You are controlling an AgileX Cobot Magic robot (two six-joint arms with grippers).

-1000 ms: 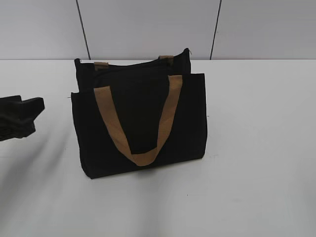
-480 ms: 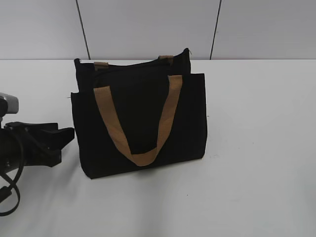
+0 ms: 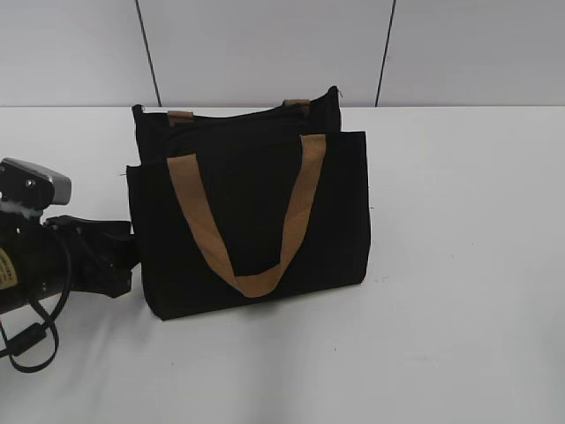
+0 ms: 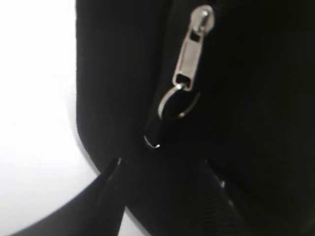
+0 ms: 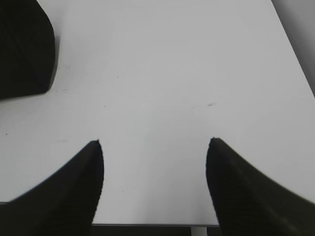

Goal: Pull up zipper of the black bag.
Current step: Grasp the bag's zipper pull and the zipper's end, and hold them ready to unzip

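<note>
1. Here the left gripper (image 3: 124,256) sits low at the left end of the bag (image 3: 252,221), its tips touching or almost touching that end in the exterior view.
2. From the left wrist, the zipper (image 4: 189,59) lies straight ahead and above the gripper (image 4: 162,172), on the bag's (image 4: 256,98) end, close to the camera.
3. Its silver slider hangs lengthwise, and the ring pull (image 4: 174,103) dangles from its lower end, just beyond the fingertips (image 4: 110,191).
4. The two dark fingers stand apart, with black fabric between them; nothing is gripped, and the ring is not yet between the pads.
5. The bag stands upright on the white table (image 3: 459,265), its tan handle (image 3: 247,212) draped down the front panel.
6. The right gripper (image 5: 155,162) is spread wide over bare table (image 5: 172,73), holding nothing.
7. A corner of the bag (image 5: 24,49) shows well ahead and to the left of it.
</note>
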